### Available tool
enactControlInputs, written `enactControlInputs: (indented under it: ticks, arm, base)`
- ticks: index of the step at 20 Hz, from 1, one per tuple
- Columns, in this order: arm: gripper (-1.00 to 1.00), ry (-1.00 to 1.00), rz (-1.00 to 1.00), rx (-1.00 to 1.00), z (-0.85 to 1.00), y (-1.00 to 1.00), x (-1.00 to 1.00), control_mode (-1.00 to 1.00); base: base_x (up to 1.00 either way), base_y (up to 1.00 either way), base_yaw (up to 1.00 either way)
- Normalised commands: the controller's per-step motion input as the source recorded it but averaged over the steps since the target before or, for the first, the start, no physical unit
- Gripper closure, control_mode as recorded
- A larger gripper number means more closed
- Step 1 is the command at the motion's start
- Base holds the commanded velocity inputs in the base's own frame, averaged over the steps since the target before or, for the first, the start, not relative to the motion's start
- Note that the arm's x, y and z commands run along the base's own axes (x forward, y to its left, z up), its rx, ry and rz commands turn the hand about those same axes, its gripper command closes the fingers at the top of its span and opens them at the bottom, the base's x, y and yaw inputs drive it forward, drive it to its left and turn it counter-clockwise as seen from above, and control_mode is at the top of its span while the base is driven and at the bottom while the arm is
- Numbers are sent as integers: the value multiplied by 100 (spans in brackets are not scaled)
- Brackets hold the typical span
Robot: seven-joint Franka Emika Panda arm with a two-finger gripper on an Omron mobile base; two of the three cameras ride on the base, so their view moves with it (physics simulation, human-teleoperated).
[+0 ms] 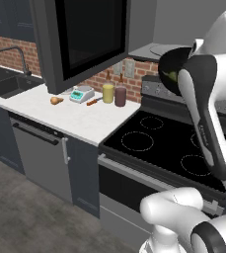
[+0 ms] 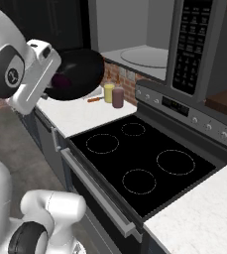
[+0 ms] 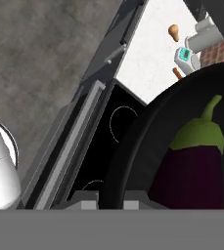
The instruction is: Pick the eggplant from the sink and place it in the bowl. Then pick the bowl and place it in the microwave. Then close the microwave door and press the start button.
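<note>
One bowl, left base view: the bowl rides raised over the stove's back edge, beside the open microwave door.
Right base view: free air lies between bowl and microwave; key panel writing unreadable.
Hand view: gripper pinches the bowl's rim; the eggplant lies inside.

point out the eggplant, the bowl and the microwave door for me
eggplant [image 3: 194,176]: hand view, on its dark purple body below the green cap.
bowl [image 2: 83,72]: right base view, on its black inner wall.
microwave door [image 1: 92,32]: left base view, on its glossy black window.
</note>
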Motion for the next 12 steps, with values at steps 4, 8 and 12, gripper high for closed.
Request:
enactControlInputs:
  ticks: [4,8,12]
  arm:
    - [100,0,-17,-1,28,-23,51,-100]
    - [100,0,-10,0,23,-37,56,-100]
    - [100,-2,-7,0,6,-19,64,-100]
  base:
    - [0,0,0]
    - [0,0,0]
    - [0,0,0]
